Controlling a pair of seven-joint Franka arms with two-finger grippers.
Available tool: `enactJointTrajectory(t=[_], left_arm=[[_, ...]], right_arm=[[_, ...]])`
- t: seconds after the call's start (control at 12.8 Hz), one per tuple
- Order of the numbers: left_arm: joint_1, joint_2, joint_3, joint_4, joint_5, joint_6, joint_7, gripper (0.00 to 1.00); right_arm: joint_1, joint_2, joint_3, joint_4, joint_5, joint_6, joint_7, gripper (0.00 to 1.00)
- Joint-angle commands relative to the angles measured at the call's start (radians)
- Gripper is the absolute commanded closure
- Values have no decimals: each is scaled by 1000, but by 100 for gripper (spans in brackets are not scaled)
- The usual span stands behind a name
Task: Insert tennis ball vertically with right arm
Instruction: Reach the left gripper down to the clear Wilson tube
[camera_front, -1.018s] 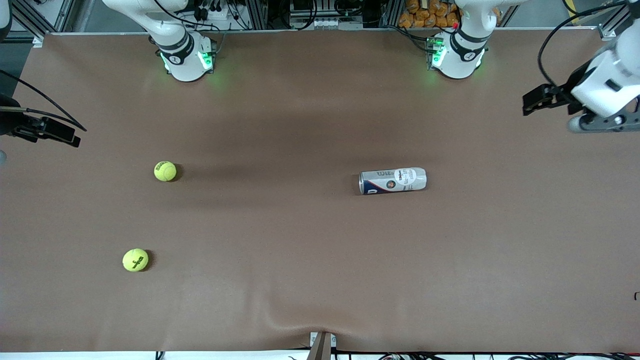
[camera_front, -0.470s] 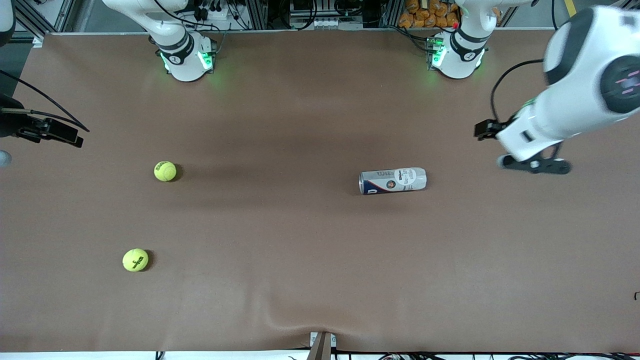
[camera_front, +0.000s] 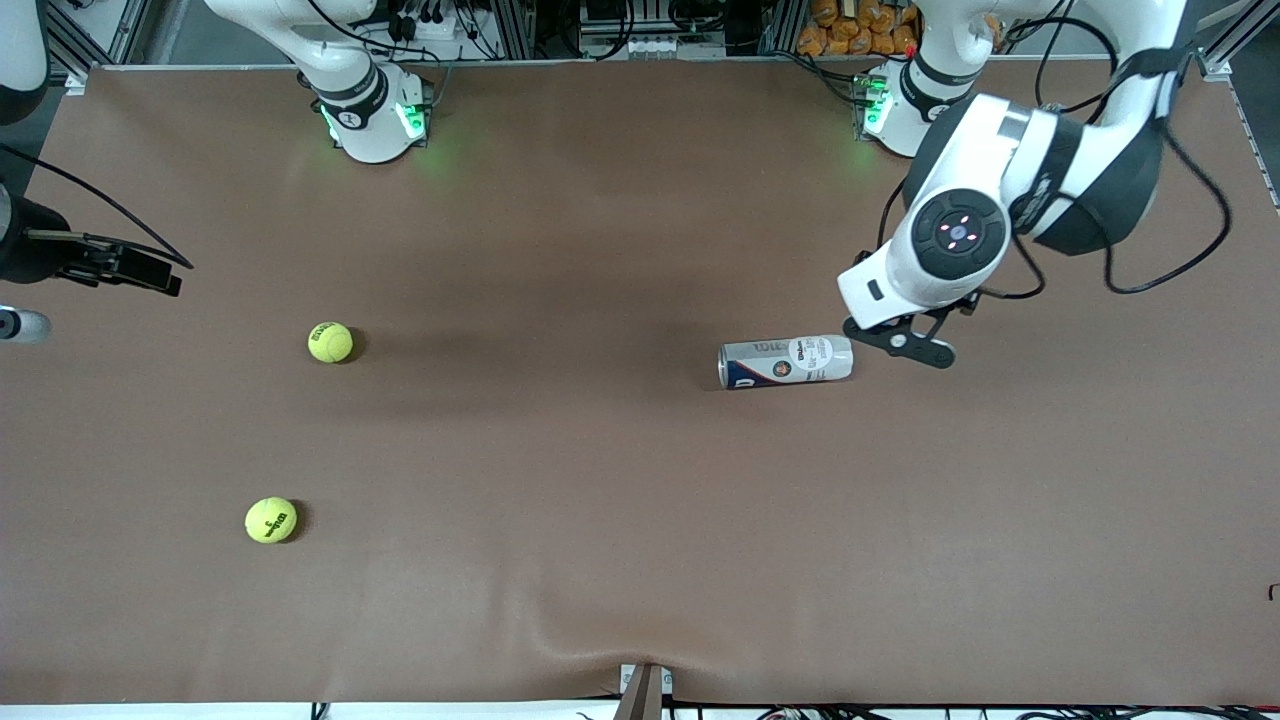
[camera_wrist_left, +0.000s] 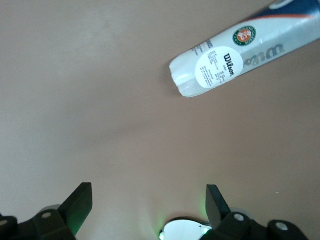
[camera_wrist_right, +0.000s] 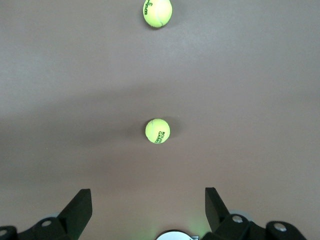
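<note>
Two yellow tennis balls lie toward the right arm's end of the table: one tennis ball (camera_front: 330, 342) (camera_wrist_right: 157, 131), and a second ball (camera_front: 271, 520) (camera_wrist_right: 157, 12) nearer to the front camera. A white and blue ball can (camera_front: 786, 361) (camera_wrist_left: 235, 55) lies on its side toward the left arm's end. My right gripper (camera_wrist_right: 148, 200) hangs open and empty over the table's edge at the right arm's end, well short of both balls. My left gripper (camera_wrist_left: 148, 200) is open and empty above the table just beside the can's closed end; the left arm's wrist (camera_front: 950, 240) covers it in the front view.
The brown table cover (camera_front: 600, 500) stretches wide between the balls and the can. Both arm bases (camera_front: 375, 120) (camera_front: 905, 110) stand along the table's edge farthest from the front camera. A loose cable (camera_front: 1170, 270) trails from the left arm.
The left arm has swung in from the table's end and now hangs beside the can. The right hand has shifted only slightly. Balls and can have not moved.
</note>
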Motion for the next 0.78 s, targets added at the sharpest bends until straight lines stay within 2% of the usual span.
enactJointTrajectory(t=[0.0, 0.16, 0.31, 0.47, 0.7], left_arm=[[16, -12, -17, -106, 22, 93, 187, 0], [27, -10, -17, -178, 80, 186, 308, 0], [10, 30, -17, -183, 120, 195, 374, 0], [-28, 56, -27, -185, 221, 195, 393, 0], [-31, 94, -29, -185, 255, 232, 477, 0]], right_arm=[[-10, -9, 5, -15, 7, 1, 2, 0], [-10, -11, 5, -17, 9, 1, 1, 0], [-10, -12, 5, -29, 7, 3, -1, 0], [-10, -12, 5, -37, 7, 3, -1, 0], [-10, -14, 5, -54, 7, 3, -3, 0]])
